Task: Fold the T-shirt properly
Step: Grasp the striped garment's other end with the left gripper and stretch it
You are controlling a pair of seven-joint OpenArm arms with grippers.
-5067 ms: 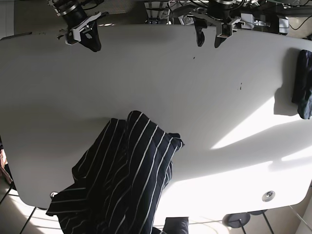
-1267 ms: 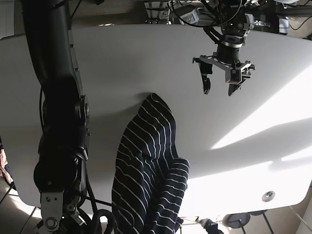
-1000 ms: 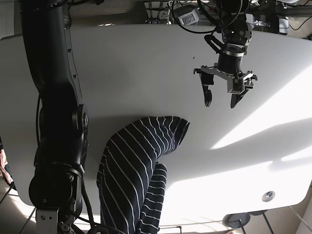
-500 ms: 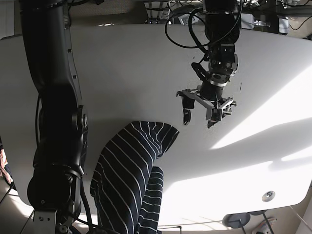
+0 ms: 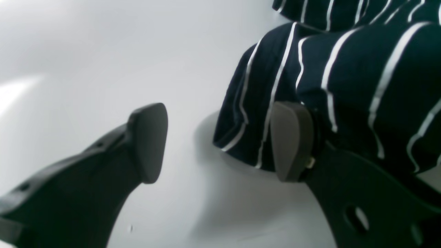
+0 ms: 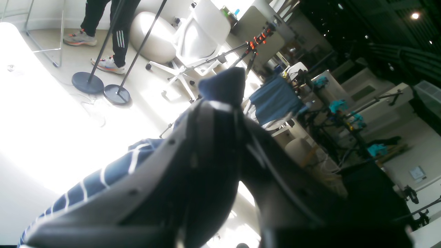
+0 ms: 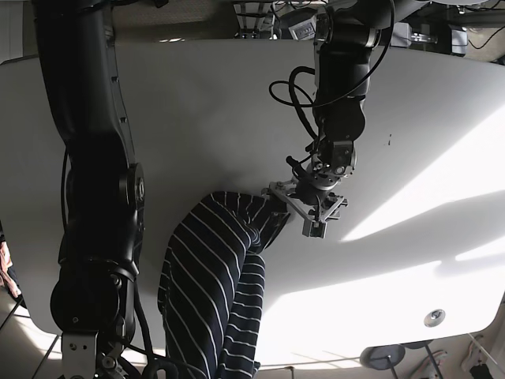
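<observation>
The T-shirt point(image 7: 217, 284) is navy with thin white stripes and lies bunched in a long strip on the white table point(image 7: 197, 103), its lower end lifted. My left gripper point(image 7: 295, 212) is down at the shirt's upper right corner. In the left wrist view it point(image 5: 220, 141) is open, with the shirt's corner point(image 5: 251, 134) between the fingers, against the right pad point(image 5: 291, 141). My right arm point(image 7: 95, 197) runs down the left side to the shirt's lower end. In the right wrist view its gripper point(image 6: 220, 103) is shut on the shirt, and a tip of navy cloth point(image 6: 225, 84) pokes out above the fingers.
A round metal fitting point(image 7: 434, 317) sits in the table near its front right edge. Bright sun patches point(image 7: 410, 205) cross the table's right side. Beyond the table the right wrist view shows a white office chair point(image 6: 196, 44), stand bases point(image 6: 88, 82) and a person's legs point(image 6: 103, 34).
My left arm has come down and to the left from the table's top edge to the shirt's upper corner. The shirt's top edge has shifted slightly and my right gripper has lifted its lower end.
</observation>
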